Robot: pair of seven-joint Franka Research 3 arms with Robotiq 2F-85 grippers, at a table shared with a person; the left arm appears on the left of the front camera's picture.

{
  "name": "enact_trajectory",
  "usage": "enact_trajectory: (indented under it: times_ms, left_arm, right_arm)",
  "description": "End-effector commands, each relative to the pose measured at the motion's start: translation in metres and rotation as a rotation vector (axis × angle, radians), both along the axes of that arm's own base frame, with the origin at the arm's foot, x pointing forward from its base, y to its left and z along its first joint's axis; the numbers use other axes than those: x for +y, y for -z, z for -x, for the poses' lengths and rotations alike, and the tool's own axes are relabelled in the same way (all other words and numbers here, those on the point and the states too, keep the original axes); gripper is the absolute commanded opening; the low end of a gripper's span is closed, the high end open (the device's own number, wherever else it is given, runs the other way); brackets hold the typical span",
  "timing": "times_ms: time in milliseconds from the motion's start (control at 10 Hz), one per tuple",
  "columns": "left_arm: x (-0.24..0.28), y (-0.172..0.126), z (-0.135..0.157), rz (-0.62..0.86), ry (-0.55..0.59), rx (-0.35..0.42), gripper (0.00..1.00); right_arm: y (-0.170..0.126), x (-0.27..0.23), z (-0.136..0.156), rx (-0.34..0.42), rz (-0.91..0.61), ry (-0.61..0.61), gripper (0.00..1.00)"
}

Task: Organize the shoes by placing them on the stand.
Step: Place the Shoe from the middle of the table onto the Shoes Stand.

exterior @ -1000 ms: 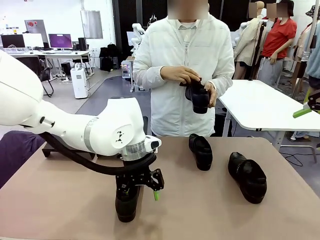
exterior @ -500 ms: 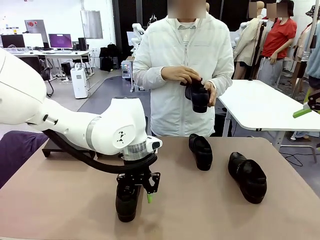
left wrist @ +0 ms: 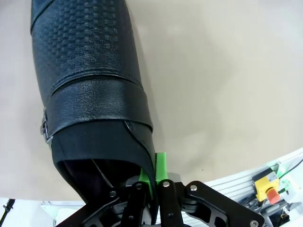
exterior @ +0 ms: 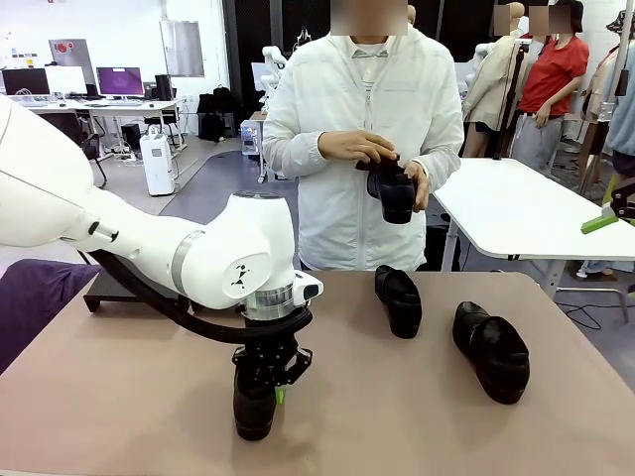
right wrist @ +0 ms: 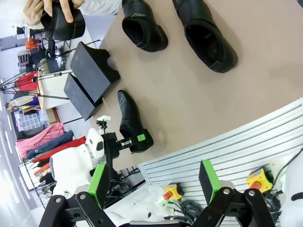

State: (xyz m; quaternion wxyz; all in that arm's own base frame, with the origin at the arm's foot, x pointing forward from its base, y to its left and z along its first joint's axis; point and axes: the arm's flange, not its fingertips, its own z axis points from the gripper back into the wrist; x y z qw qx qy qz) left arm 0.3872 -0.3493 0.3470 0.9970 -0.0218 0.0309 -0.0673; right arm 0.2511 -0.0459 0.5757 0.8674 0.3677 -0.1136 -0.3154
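Observation:
My left gripper points down at the table's near left and is shut on the heel rim of a black shoe. In the left wrist view its green pads pinch the shoe's collar edge. Two more shoes lie on the table, one at the middle and one to the right. The person across the table holds another shoe in both hands. The stand, two black platforms, sits at the table's left. My right gripper hangs open, high above the table, holding nothing.
A white table stands behind at the right. A purple cloth lies beyond the table's left edge. Slotted rails and emergency-stop buttons line the near edge. Bare tabletop lies between the held shoe and the right-hand shoes.
My left gripper's fingers have closed from wide open onto the shoe's heel rim. The shoe, the person and the other shoes have stayed where they were.

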Motion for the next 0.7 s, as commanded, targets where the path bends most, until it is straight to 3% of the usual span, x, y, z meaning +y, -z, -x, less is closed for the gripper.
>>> enact_trajectory:
  times_ms: [0,100,300,500,600]
  left_arm:
    - [-0.003,-0.012,0.000,-0.038,-0.020,-0.033,0.00]
    - [0.008,-0.031,0.002,-0.039,-0.010,-0.069,0.00]
    - [0.041,-0.096,0.023,0.065,0.183,-0.051,0.00]
    - [0.074,-0.137,0.044,0.040,0.171,-0.150,0.00]
    - [0.103,-0.152,0.052,0.007,0.085,-0.240,0.00]
  right_arm:
    - [-0.001,0.000,0.001,0.003,0.000,-0.003,1.00]
    - [-0.001,0.000,0.001,0.003,0.000,-0.003,1.00]
    - [-0.001,0.000,0.001,0.003,0.000,-0.003,1.00]
    - [-0.001,0.000,0.001,0.003,0.000,-0.003,1.00]
    - [-0.001,0.000,0.001,0.003,0.000,-0.003,1.00]
